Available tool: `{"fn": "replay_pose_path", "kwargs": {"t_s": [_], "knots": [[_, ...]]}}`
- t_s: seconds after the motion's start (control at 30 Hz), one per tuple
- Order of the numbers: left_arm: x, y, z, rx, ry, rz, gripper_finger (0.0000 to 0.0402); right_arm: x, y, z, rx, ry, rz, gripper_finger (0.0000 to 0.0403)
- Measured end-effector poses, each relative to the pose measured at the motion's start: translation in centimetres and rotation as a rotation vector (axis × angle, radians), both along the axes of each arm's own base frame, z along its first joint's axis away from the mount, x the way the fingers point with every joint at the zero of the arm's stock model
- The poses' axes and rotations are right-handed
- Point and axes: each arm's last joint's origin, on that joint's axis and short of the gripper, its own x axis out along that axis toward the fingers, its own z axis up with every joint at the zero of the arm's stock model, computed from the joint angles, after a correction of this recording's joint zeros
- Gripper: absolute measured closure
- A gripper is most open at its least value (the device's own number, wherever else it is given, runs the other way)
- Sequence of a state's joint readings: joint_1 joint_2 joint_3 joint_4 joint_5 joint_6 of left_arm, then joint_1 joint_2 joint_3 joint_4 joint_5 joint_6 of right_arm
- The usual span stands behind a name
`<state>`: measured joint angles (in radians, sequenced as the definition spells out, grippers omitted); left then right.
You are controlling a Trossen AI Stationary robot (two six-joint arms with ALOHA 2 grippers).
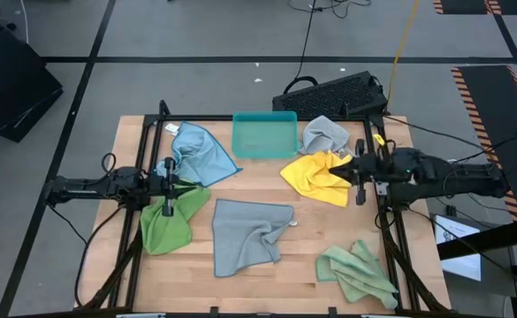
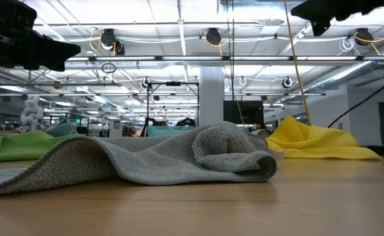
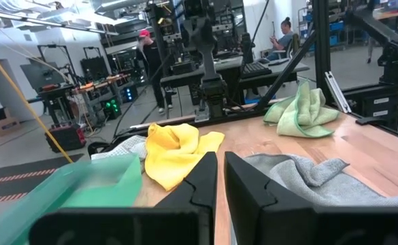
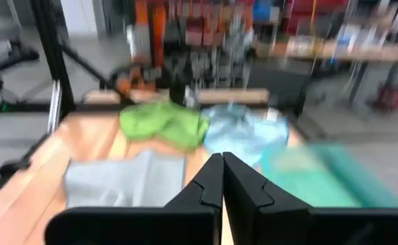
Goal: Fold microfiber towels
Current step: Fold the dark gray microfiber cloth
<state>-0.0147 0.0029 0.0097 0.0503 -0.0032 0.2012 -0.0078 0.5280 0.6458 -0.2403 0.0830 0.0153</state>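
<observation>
- No towel looks folded yet. All six lie crumpled or loose on the tabletop [image 1: 267, 283], so I think the job is only at its start.
- The big grey towel [image 1: 247, 233] lies in the middle, partly flat with a bunched-up corner. It looks like the easiest one to fold first.
- The light blue towel [image 1: 198, 154] and the bright green towel [image 1: 171, 221] lie in heaps on the left side, near the left pincer [image 1: 169, 183].
- The yellow towel [image 1: 318, 177] and the small grey towel [image 1: 325, 134] lie crumpled on the right side, just beside the right pincer [image 1: 361, 183].
- The pale green towel [image 1: 357, 274] sits in a wrinkled pile near the front right corner.
- The teal tray [image 1: 264, 134] sits at the back with nothing in it.
- The left pincer is almost closed, with only a thin gap, and holds nothing.
- The right pincer is closed tight and holds nothing.
- Both arms hang above the tabletop at its sides.
</observation>
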Motion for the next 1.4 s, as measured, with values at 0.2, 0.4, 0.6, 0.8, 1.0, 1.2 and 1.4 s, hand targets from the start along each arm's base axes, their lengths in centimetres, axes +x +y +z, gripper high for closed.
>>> {"fn": "replay_pose_path", "kwargs": {"t_s": [0.2, 0.4, 0.6, 0.8, 1.0, 1.2, 1.4], "knots": [[0.0, 0.0, -0.1, -0.002, 0.015, 0.000, 0.0369, 2.7, 0.0, 4.6, 0.050, 0.115, -0.012, 0.0402], [0.0, 0.0, -0.2, -0.029, 0.028, -0.001, 0.0369, 5.7, 0.0, 7.0, 0.051, 0.253, -0.016, 0.0403], [0.0, 0.0, -0.3, -0.090, 0.030, -0.005, 0.0369, 8.1, -0.1, 6.2, 0.068, 0.391, -0.026, 0.0403], [-0.2, 0.0, 0.6, -0.171, 0.021, -0.009, 0.0369, 9.6, -0.1, 4.5, 0.077, 0.501, -0.030, 0.0403], [-1.8, 0.0, 5.6, -0.268, 0.065, -0.007, 0.0369, 10.1, -0.1, 3.9, 0.077, 0.530, -0.031, 0.0403], [-3.1, 0.0, 11.1, -0.339, 0.204, -0.007, 0.0369, 10.1, 0.0, 4.0, 0.077, 0.527, -0.030, 0.0403], [-3.1, 0.0, 15.6, -0.323, 0.401, 0.019, 0.0369, 10.1, 0.0, 4.0, 0.077, 0.529, -0.030, 0.0403]]}}
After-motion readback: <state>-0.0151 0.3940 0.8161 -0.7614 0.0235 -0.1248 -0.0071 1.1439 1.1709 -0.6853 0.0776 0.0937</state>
